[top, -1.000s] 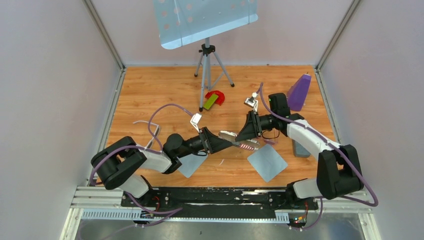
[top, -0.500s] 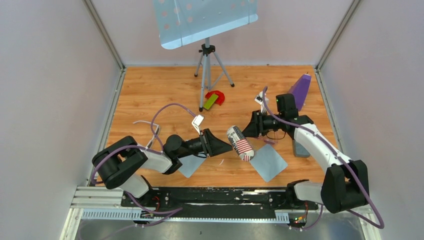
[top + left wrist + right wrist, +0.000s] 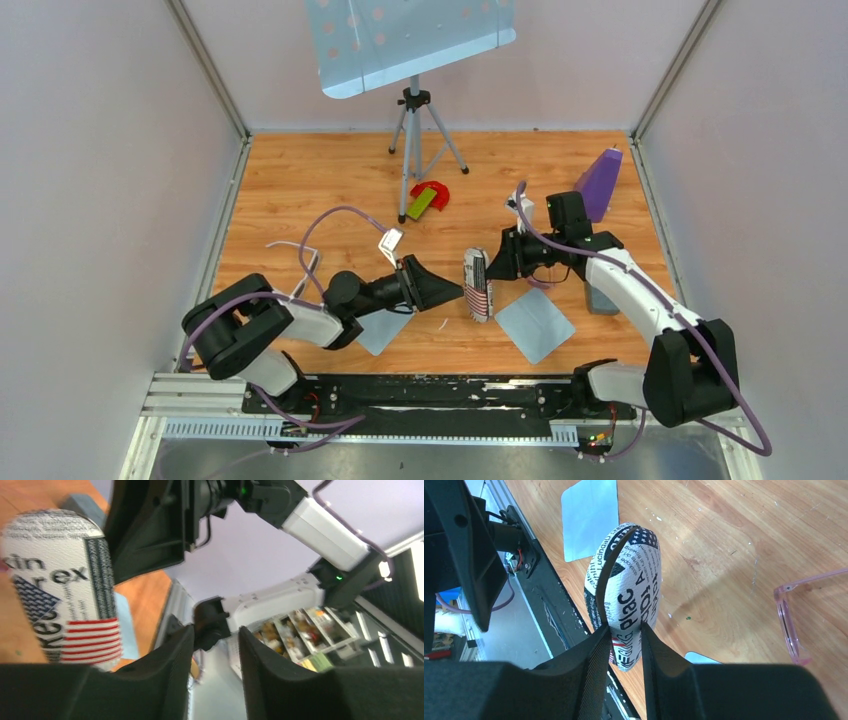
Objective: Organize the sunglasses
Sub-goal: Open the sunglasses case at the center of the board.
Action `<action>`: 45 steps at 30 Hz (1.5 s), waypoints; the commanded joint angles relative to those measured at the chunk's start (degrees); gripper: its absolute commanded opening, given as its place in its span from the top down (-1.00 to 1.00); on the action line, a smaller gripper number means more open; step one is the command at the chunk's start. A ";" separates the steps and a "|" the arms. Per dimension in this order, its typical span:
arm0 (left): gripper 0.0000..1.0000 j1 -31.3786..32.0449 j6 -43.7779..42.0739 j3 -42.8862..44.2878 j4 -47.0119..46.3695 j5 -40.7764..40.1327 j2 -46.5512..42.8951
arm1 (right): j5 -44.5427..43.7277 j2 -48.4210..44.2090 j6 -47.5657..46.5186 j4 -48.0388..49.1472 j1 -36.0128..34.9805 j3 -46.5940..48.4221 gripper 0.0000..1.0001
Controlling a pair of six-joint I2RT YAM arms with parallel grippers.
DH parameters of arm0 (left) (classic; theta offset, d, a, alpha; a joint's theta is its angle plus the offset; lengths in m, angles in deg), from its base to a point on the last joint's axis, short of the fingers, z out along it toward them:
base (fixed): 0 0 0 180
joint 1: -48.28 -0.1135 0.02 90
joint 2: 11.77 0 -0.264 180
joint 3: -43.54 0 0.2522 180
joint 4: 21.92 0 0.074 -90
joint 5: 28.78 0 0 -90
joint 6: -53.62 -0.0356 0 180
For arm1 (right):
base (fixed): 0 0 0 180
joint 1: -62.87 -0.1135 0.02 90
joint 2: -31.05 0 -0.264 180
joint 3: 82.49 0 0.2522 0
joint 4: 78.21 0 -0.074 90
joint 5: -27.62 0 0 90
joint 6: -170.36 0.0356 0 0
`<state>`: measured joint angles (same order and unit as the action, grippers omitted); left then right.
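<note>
White flag-print case [image 3: 477, 285], earlier broadside, now on edge in pinch of right gripper [image 3: 624, 631]; left gripper [image 3: 216, 632] ajar, empty.

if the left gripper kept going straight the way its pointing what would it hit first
Most likely the printed glasses case that the right gripper holds, just ahead of the left gripper seen from above. Its wrist view shows the case a little to one side, so it may only graze it.
</note>
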<state>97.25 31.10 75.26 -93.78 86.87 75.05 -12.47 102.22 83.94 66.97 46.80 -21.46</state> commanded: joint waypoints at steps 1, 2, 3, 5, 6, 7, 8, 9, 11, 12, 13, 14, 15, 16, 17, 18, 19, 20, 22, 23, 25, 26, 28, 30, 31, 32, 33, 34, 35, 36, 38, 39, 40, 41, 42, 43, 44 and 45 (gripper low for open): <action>-0.08 0.14 -5.22 -1.55 9.08 -7.21 -6.51 | -2.02 -1.21 -0.98 -0.65 -0.59 -0.55 0.39; -0.21 0.55 -8.88 -0.31 16.90 -8.85 -9.28 | -2.75 -1.12 -0.99 -0.65 -0.63 -0.67 0.42; -0.35 1.55 -13.42 2.00 28.27 -11.42 -12.88 | -3.64 -0.83 -0.94 -0.58 -0.60 -0.76 0.45; -0.67 5.22 -25.65 9.92 54.50 -22.57 -18.51 | -5.70 0.34 -0.40 -0.68 -0.68 -0.68 0.47; -0.70 6.95 -29.79 13.03 61.85 -27.40 -18.98 | -6.24 1.19 -0.19 -0.65 -0.66 -0.62 0.48; -0.71 7.47 -31.67 15.21 65.65 -30.41 -18.34 | -6.71 2.14 0.16 -0.63 -0.71 -0.60 0.48; -0.72 7.53 -31.92 16.84 68.56 -32.32 -17.34 | -6.97 3.28 0.54 -0.65 -0.71 -0.53 0.48; -0.72 7.54 -31.52 18.29 70.89 -33.94 -15.98 | -6.97 4.34 0.94 -0.57 -0.71 -0.44 0.48; -0.72 7.62 -30.19 20.51 73.30 -34.72 -12.69 | -7.08 6.21 1.74 -0.56 -0.86 0.02 0.50; -0.72 7.74 -28.73 21.32 74.03 -34.58 -10.54 | -7.10 7.00 2.11 -0.69 -1.01 0.46 0.50; -0.72 7.99 -27.58 21.75 73.75 -34.36 -9.25 | -7.22 7.84 2.44 -0.84 -1.09 0.78 0.50; -0.72 8.42 -26.49 22.08 73.55 -34.66 -8.03 | -7.51 8.38 2.77 -0.83 -1.32 1.10 0.50; -0.72 8.95 -25.60 22.31 73.16 -34.97 -6.94 | -8.11 8.86 3.20 -0.83 -1.42 1.29 0.50; -0.73 9.48 -24.88 22.38 72.37 -34.87 -5.96 | -8.73 9.19 3.58 -0.83 -1.56 1.33 0.50; -0.73 9.98 -24.27 22.57 71.77 -34.94 -5.01 | -9.22 9.64 4.07 -0.83 -1.54 1.37 0.50; -0.73 10.52 -23.76 22.97 71.62 -35.12 -4.07 | -9.70 9.94 4.53 -0.86 -1.58 1.37 0.50; -0.74 11.05 -23.39 23.33 71.29 -35.01 -2.98 | -10.15 10.21 4.89 -0.83 -1.59 1.35 0.50; -0.74 11.51 -23.04 23.76 70.99 -34.86 -2.00 | -10.45 10.48 5.27 -0.83 -1.66 1.38 0.51; -0.75 12.12 -22.27 24.78 70.56 -34.36 0.20 | -10.73 11.05 5.83 -0.96 -1.75 1.47 0.52; -0.75 12.32 -22.05 25.62 70.27 -34.15 1.31 | -10.96 11.30 6.09 -1.06 -1.84 1.59 0.52; -0.76 12.55 -21.45 26.66 69.33 -33.27 3.41 | -11.57 11.65 6.43 -1.22 -2.29 1.83 0.54; -0.76 12.62 -20.98 27.27 69.17 -33.09 4.30 | -12.04 11.74 6.53 -1.38 -2.44 1.94 0.53; -0.78 12.69 -19.93 28.64 69.76 -33.48 6.07 | -12.29 11.86 6.85 -1.60 -2.76 2.08 0.53; -0.78 12.67 -18.83 30.18 70.91 -34.20 7.74 | -12.55 11.80 7.13 -1.83 -3.15 2.13 0.53; -0.78 12.64 -18.50 30.88 71.14 -34.30 8.47 | -12.73 11.72 7.19 -1.87 -3.31 2.13 0.53; -0.78 12.69 -18.00 31.62 71.95 -34.53 9.16 | -12.85 11.66 7.45 -1.88 -3.44 2.07 0.53; -0.76 12.67 -17.52 32.56 73.40 -34.89 9.72 | -12.97 11.62 7.67 -1.96 -3.57 2.08 0.53; -0.75 12.66 -17.14 33.49 74.91 -35.49 10.23 | -13.07 11.64 7.82 -1.92 -3.63 2.18 0.53; -0.74 12.75 -17.12 34.18 76.22 -35.73 10.68 | -13.27 11.62 7.94 -1.97 -3.65 2.20 0.53; -0.73 12.74 -17.12 34.77 77.21 -35.97 11.01 | -13.44 11.54 8.15 -2.05 -3.62 2.26 0.53; -0.68 12.87 -17.00 35.71 79.18 -36.68 11.53 | -13.72 11.44 8.45 -1.98 -3.67 2.16 0.54; -0.65 12.83 -16.81 35.96 80.06 -37.05 11.60 | -13.95 11.40 8.42 -1.97 -3.65 2.11 0.54; -0.62 12.90 -16.71 35.89 80.59 -37.35 11.48 | -14.23 11.43 8.30 -1.97 -3.69 1.96 0.54; -0.59 12.96 -16.64 35.74 80.95 -37.67 11.42 | -14.40 11.44 8.17 -1.97 -3.70 1.84 0.54; -0.57 12.98 -16.34 35.72 81.76 -38.21 11.43 | -14.53 11.48 8.05 -1.90 -3.70 1.68 0.54; -0.54 12.97 -16.21 35.68 82.38 -38.63 11.32 | -14.74 11.52 7.94 -1.87 -3.70 1.49 0.55; -0.52 12.96 -16.02 35.62 82.89 -38.96 11.42 | -14.87 11.60 7.79 -1.80 -3.77 1.29 0.55; -0.50 12.99 -15.73 35.69 83.81 -39.39 11.60 | -14.99 11.66 7.84 -1.79 -3.77 1.07 0.55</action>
<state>109.60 14.01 110.05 -14.25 50.65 86.13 -26.65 113.61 91.15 66.53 44.09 -20.63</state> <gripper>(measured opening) 0.767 0.231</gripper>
